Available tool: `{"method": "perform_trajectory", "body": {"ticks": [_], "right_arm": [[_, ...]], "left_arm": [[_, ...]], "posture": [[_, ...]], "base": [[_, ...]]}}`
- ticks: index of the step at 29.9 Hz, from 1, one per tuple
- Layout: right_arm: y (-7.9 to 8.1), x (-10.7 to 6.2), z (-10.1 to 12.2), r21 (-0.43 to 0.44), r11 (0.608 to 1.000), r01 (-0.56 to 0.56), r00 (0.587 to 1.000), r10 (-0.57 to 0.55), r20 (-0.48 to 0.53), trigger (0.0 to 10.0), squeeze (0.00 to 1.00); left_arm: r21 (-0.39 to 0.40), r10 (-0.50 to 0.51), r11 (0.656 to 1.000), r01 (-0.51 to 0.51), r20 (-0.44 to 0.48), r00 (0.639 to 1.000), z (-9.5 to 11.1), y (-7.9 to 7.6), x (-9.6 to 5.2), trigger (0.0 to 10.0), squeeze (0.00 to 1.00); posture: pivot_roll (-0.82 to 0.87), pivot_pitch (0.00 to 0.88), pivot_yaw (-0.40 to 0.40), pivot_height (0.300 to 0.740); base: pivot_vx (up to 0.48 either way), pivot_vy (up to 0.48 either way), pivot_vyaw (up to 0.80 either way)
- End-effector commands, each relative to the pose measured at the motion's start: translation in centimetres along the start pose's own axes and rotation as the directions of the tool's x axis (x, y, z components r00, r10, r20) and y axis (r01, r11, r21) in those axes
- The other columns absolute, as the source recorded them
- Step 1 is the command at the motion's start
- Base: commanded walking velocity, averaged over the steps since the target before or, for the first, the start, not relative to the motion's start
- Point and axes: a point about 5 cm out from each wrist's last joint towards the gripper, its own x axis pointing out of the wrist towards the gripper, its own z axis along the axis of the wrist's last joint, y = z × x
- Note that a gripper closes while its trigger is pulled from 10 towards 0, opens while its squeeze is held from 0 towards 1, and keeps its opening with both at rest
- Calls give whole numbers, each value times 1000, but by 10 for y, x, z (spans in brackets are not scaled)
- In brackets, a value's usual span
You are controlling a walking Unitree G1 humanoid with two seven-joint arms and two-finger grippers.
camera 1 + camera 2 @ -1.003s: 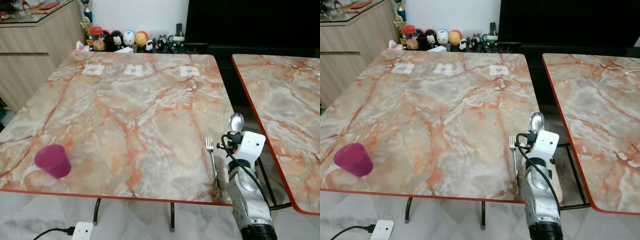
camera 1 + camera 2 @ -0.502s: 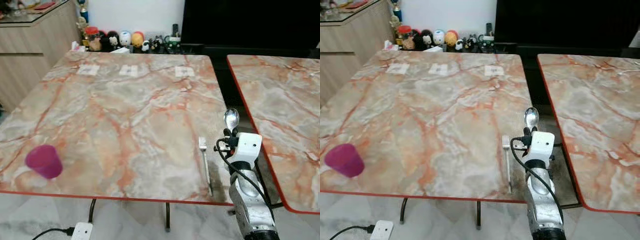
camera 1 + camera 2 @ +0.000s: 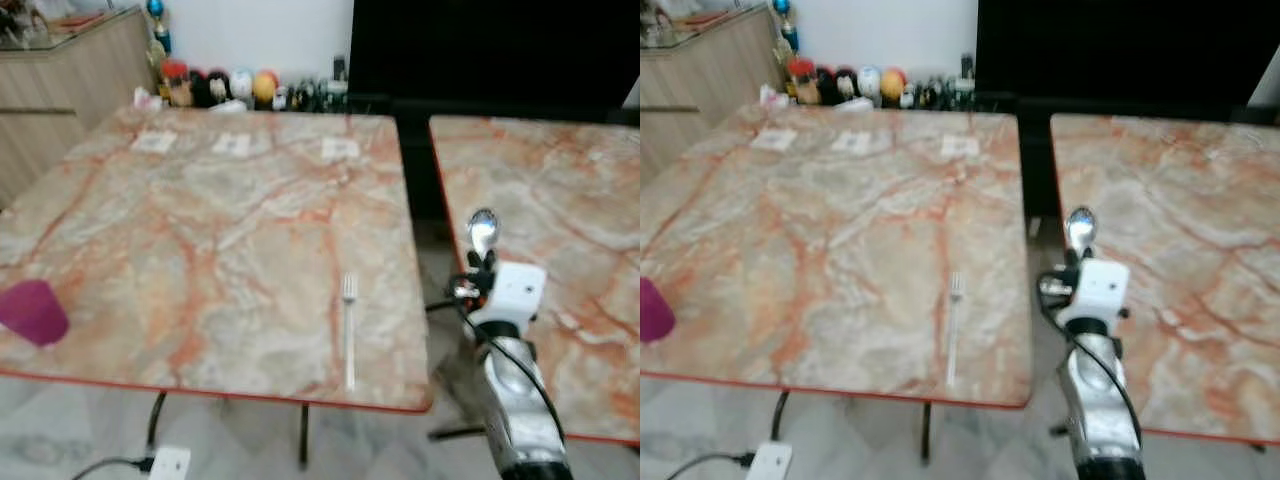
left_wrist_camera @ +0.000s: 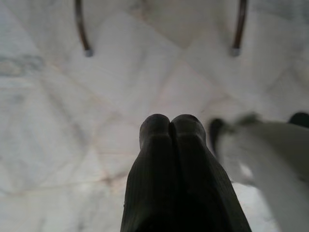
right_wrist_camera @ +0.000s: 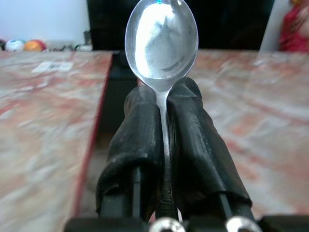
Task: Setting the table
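My right gripper [image 5: 164, 104] is shut on a silver spoon [image 5: 161, 41], whose bowl [image 3: 483, 229] sticks up above the fingers. The gripper [image 3: 479, 265] hovers over the gap between two marble-patterned tables. A silver fork [image 3: 348, 325] lies on the left table [image 3: 200, 220] near its front right edge, tines pointing away from me. A magenta cup [image 3: 32, 311] stands at the left table's front left. My left gripper [image 4: 172, 125] is shut on nothing and hangs over the tiled floor.
A second marble table [image 3: 560, 190] stands to the right. Three white cards [image 3: 232, 145] lie along the left table's far side. Toys and figurines [image 3: 240, 88] line a low black unit behind. A wooden cabinet [image 3: 60, 60] stands at back left. A white power strip [image 3: 168, 464] lies on the floor.
The camera has swung right, so both tables have slid left in view. My right gripper with the spoon has gone from beside the fork to over the gap between the tables.
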Motion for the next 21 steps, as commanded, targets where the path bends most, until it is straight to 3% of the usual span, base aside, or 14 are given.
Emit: {"method": "perform_trajectory", "body": {"ticks": [1, 11, 16, 21], "right_arm": [[8, 1, 6, 3, 1000, -14, 1000, 14, 27, 10000, 0], [4, -1, 10, 17, 1000, 21, 998, -22, 65, 10000, 0], [-7, -4, 23, 30, 996, 82, 987, -85, 136, 10000, 0], [-14, -8, 21, 14, 994, 109, 985, -110, 131, 10000, 0]], "left_arm": [[8, 10, 1000, -10, -20, 1000, -5, 4, -1, 10000, 0], [7, 9, 1000, -9, -19, 1000, -5, 4, -1, 10000, 0], [8, 9, 1000, -9, -19, 1000, -5, 4, -1, 10000, 0], [9, 7, 1000, -7, -19, 1000, -5, 4, -1, 10000, 0]], "posture": [[32, 0, -20, 740], [30, 0, -18, 740], [25, 0, -17, 740], [20, 0, -16, 740]], "base": [[0, -450, 0], [0, -447, 0], [0, -446, 0], [0, -448, 0]]}}
